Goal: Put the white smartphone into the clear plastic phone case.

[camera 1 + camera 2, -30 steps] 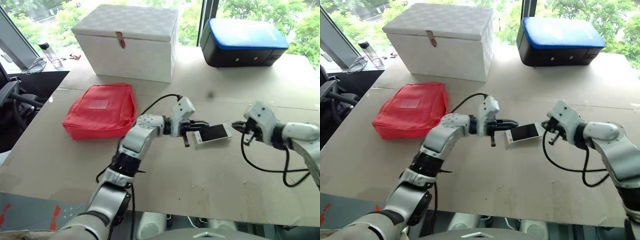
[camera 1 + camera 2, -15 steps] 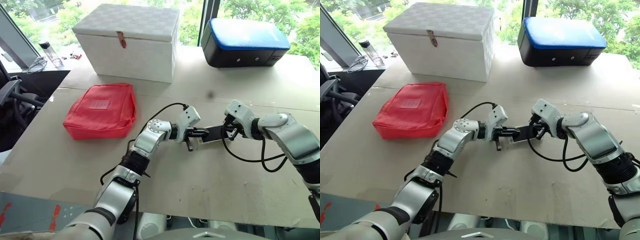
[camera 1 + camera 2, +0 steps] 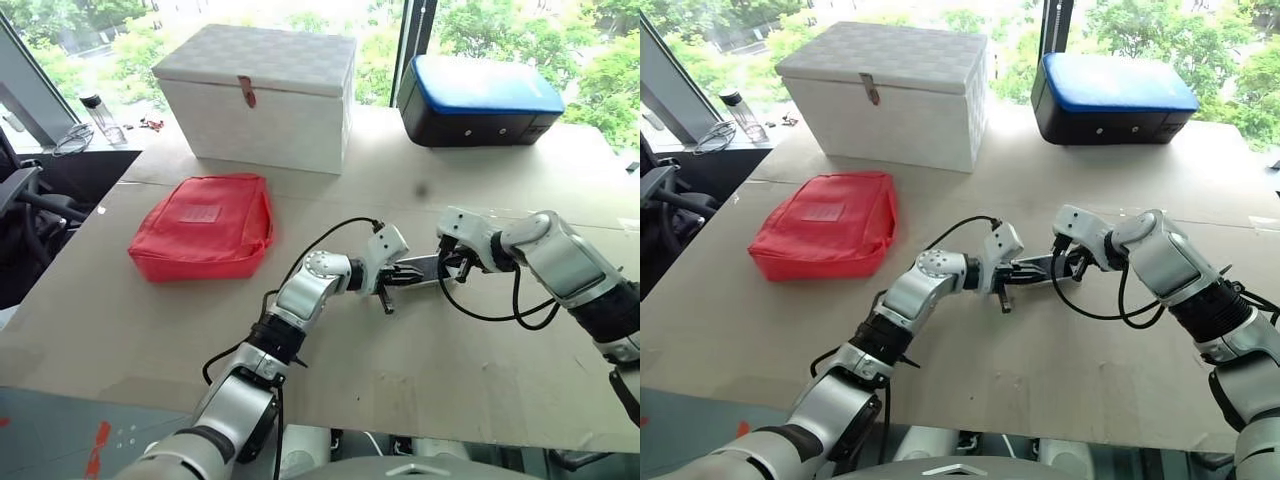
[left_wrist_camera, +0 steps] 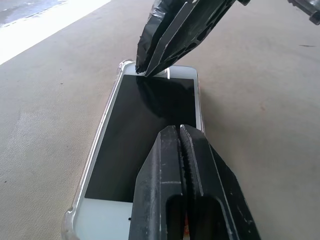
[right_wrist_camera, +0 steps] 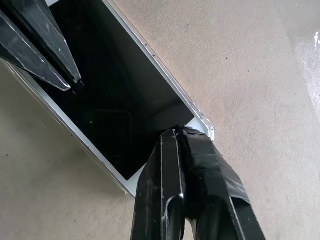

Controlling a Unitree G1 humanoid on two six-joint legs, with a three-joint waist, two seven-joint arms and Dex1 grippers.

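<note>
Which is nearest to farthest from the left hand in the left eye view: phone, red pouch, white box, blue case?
From the left hand:
1. Phone, right at its fingertips.
2. Red pouch, to its left.
3. White box and blue case, both at the table's far side, too close to call.

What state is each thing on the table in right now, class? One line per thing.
Phone: lying flat, screen up and dark, inside the case.
Clear case: wrapped around the phone's edges.
White box: lid closed.
Red pouch: closed, lying flat.
Left gripper: shut.
Right gripper: shut.
</note>
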